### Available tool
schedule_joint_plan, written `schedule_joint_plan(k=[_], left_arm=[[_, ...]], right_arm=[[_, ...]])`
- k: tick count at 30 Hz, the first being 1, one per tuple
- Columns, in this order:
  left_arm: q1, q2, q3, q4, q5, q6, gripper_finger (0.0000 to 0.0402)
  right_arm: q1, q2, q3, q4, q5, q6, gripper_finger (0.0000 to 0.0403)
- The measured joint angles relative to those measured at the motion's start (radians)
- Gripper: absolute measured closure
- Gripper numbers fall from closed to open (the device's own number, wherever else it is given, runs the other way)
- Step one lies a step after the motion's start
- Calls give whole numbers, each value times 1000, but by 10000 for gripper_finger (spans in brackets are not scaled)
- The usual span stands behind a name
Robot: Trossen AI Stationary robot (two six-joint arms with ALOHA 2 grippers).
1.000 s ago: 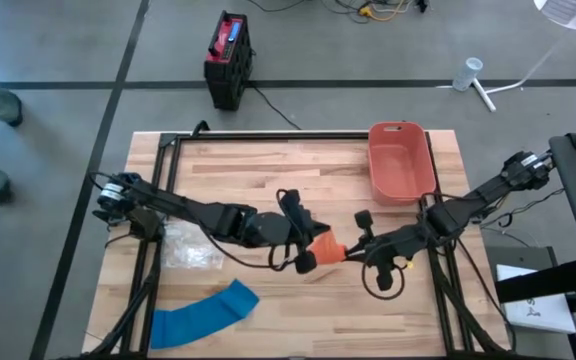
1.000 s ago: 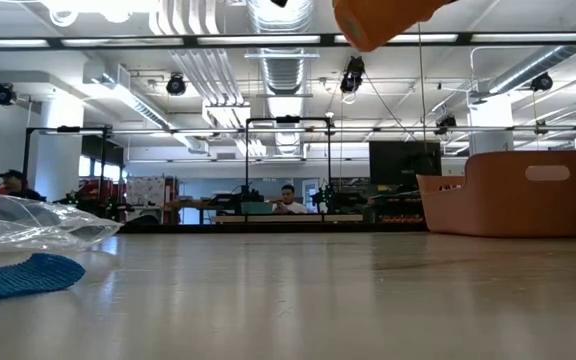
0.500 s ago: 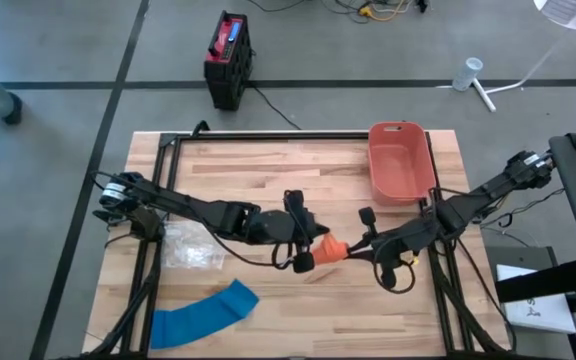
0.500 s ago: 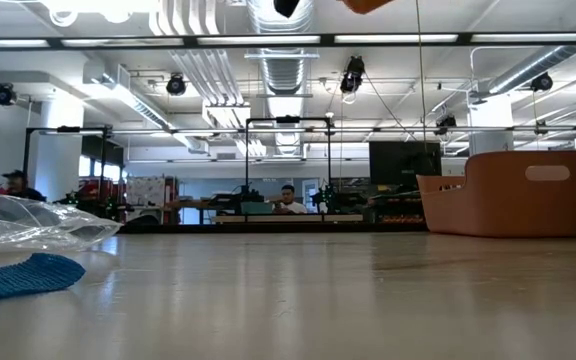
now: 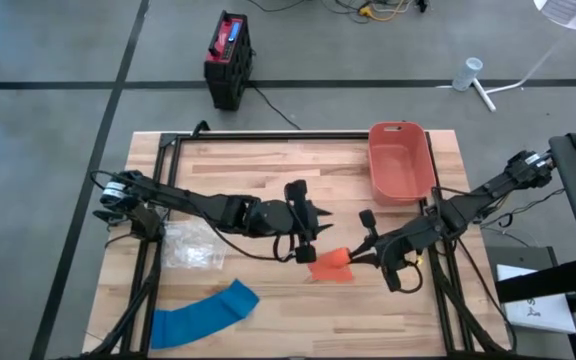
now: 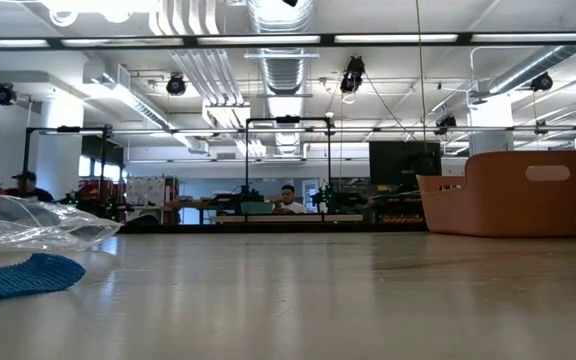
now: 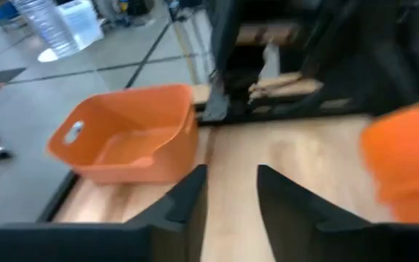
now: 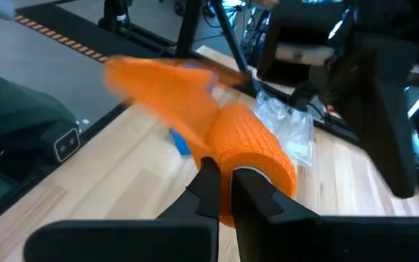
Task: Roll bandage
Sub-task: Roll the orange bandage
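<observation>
Right pincer (image 5: 352,257) is clamped on the orange bandage (image 5: 330,264) above mid-desk (image 5: 268,165), a loose tail hanging from the roll. Left pincer (image 5: 306,236) hangs just beside it, fingers narrowly parted, holding nothing

Bare table (image 5: 268,165) lies along the far edge up to the orange bin (image 5: 402,160) at the far right corner; both arms crowd the middle.
</observation>
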Motion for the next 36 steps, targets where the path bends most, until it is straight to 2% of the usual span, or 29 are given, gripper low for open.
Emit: schedule_joint_plan(k=[5, 10, 14, 16, 19, 21, 23, 26, 28, 30, 33, 36], left_arm=[[-14, -35, 40, -38, -83, 66, 234], [-66, -99, 54, -51, -80, 65, 203], [-153, -102, 52, -35, -57, 55, 199], [-199, -86, 52, -1, -60, 54, 203], [-259, -50, 51, 39, -109, 58, 212], [-281, -27, 51, 65, -168, 60, 218], [-286, 0, 51, 77, -220, 44, 225], [-284, 48, 50, 76, -249, -8, 234], [-270, 92, 49, 81, -249, -40, 238], [-253, 127, 48, 87, -247, -85, 242], [-224, 181, 48, 95, -216, -160, 247], [-193, 236, 48, 119, -135, -241, 252]], right_arm=[[2, -27, 0, 0, 4, 1, 394], [2, -71, 0, 1, 5, 35, 394], [-2, -96, 0, 22, 23, 115, 394], [-13, -104, 0, 31, 80, 210, 394], [-52, -113, 0, -10, 187, 367, 394], [-99, -113, 0, -106, 204, 458, 394], [-161, -100, -2, -261, 143, 579, 394], [-230, -47, -27, -402, -96, 710, 394], [-243, -10, -42, -405, -269, 734, 394], [-250, 15, -42, -386, -393, 726, 394], [-267, 68, -33, -397, -529, 712, 394], [-290, 104, -18, -430, -592, 696, 394]])
